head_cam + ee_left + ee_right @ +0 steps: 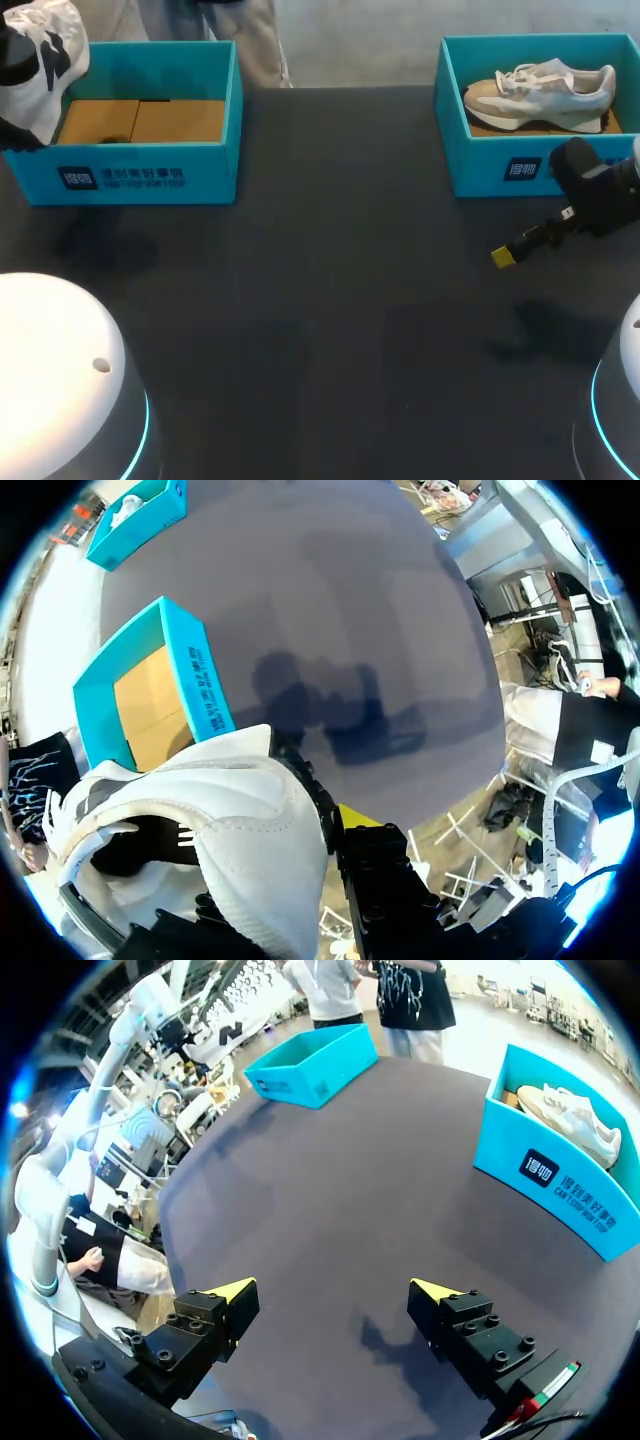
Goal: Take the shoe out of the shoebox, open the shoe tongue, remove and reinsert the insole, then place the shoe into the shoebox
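My left gripper (240, 880) is clamped on the white shoe (45, 50), which it holds in the air tipped steeply on end, above the left end of the empty left shoebox (150, 170). My right gripper (330, 1305) hangs wide open with nothing in it, well above the table just before the right shoebox (480, 170), where a second shoe (545, 90) lies lengthwise. Opening the tongue, I judge, calls this free arm leftward across the bare table, well apart from the held shoe.

Finish turquoise, labels navy with white print, floors tan: left shoebox (150, 172), right shoebox (480, 168). The raised shoe (50, 50): white, black panels. The boxed shoe (545, 92): beige and white. The table (330, 300): charcoal.
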{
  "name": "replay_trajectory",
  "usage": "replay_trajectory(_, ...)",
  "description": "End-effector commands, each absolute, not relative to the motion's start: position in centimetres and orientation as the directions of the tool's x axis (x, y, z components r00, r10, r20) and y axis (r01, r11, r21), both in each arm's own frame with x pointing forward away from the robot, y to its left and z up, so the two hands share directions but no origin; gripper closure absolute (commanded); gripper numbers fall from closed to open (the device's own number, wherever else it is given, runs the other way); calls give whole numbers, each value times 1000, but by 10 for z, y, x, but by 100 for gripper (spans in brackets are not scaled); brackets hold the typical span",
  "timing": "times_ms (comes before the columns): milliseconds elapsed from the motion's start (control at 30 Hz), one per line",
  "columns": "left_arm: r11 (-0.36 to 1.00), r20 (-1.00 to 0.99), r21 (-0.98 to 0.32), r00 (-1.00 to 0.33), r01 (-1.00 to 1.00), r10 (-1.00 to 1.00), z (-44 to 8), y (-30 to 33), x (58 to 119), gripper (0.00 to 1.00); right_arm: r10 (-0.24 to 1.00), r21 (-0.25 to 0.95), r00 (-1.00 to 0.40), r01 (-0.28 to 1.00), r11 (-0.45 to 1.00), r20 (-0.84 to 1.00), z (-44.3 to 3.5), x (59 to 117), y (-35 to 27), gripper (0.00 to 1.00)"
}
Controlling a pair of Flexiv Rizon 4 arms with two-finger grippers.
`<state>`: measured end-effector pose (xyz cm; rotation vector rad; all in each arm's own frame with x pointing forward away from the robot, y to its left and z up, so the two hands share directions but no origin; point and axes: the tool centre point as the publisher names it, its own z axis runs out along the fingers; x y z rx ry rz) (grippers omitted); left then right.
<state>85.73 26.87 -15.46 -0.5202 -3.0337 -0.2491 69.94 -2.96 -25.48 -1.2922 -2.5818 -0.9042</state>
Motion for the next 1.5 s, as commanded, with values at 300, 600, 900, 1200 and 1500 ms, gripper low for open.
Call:
replay_trajectory(300,930,83,150,-942,335,326,-153,268,860,100,693,459,-629,761,458,352,-255,699,-29,0)
replay_trajectory(600,921,91,155,-933,358,348,-160,280,876,100,693,459,-629,761,458,352,-255,699,-29,0)
replay_trajectory(900,928,39,194,-948,319,317,-164,311,921,100,693,459,-629,761,458,352,-255,699,-29,0)
replay_trajectory(1200,922,24,183,-939,342,344,-179,323,970,100,693,459,-629,761,458,352,-255,699,-29,0)
replay_trajectory(1500,763,27,151,-774,629,632,-182,319,983,100,693,459,-629,761,458,352,-255,699,-29,0)
